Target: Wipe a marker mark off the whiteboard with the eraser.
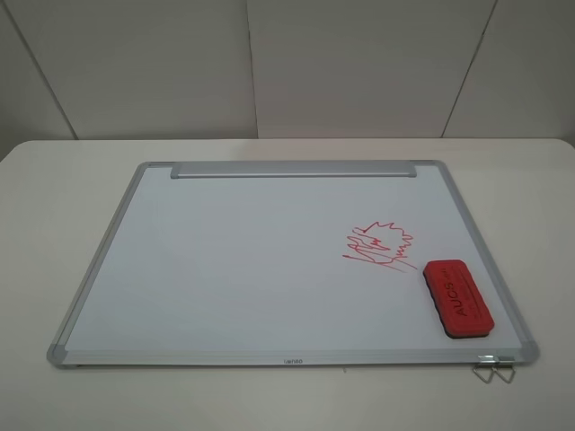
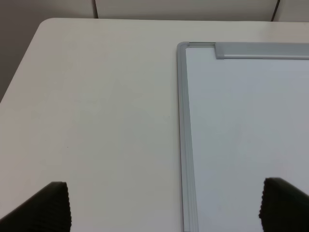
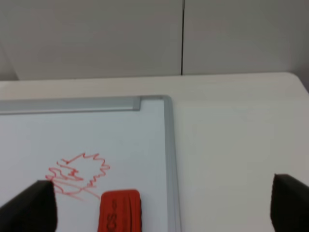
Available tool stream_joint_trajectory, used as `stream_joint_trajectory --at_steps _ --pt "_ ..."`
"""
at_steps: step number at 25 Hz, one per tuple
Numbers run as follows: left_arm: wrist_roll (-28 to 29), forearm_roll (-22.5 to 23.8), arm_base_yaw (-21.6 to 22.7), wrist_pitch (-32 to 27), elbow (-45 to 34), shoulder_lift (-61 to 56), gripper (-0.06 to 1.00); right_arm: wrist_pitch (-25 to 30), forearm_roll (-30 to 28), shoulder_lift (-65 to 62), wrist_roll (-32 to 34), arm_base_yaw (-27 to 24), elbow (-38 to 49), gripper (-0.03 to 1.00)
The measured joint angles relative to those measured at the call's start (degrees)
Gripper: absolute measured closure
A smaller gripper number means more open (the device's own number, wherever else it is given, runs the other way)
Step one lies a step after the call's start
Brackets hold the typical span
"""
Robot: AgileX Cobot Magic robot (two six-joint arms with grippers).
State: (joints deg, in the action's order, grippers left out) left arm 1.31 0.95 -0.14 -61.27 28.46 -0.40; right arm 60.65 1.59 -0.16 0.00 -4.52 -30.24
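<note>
Plain pale wall panels with dark seams stand behind a cream-white table (image 1: 54, 206) that has rounded corners. On the table lies the whiteboard (image 1: 234, 269), flat, with its silver-grey frame and a grey tray strip (image 1: 293, 170) along the far long edge. On the right part of the board there is a red spiky scribble (image 1: 382, 245) with slanted lines under it; an oval mark filled with a grid does not show in any view. The eraser (image 1: 458, 298) lies on the board just beside this scribble, on the near side of it, close to the right frame, with dark lettering on its red top. Two small metal clips (image 1: 494, 366) stick out at the near right corner of the board. The left gripper (image 2: 164, 205) is held up back from the board, facing its left frame, with its fingers wide apart and nothing between them. The right gripper (image 3: 164, 208) is held up back from the board, facing the right frame, also spread wide, and the eraser shows between its dark fingers but apart from both. The left and middle of the board are bare white, and the table has free surface on both sides of the frame.
</note>
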Motion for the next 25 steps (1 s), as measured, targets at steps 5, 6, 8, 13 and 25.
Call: stream_joint_trajectory --at_steps 5,6,8,13,25 --pt "0.00 0.00 0.00 0.00 0.00 0.00 0.16 0.04 0.00 0.00 0.00 0.00 0.53 0.18" --pt "0.00 0.00 0.00 0.00 0.00 0.00 0.16 0.04 0.00 0.00 0.00 0.00 0.53 0.18" --pt "0.00 0.00 0.00 0.00 0.00 0.00 0.16 0.04 0.00 0.00 0.00 0.00 0.53 0.18" --pt "0.00 0.00 0.00 0.00 0.00 0.00 0.16 0.04 0.00 0.00 0.00 0.00 0.53 0.18" --pt "0.00 0.00 0.00 0.00 0.00 0.00 0.16 0.04 -0.05 0.00 0.00 4.16 0.53 0.18"
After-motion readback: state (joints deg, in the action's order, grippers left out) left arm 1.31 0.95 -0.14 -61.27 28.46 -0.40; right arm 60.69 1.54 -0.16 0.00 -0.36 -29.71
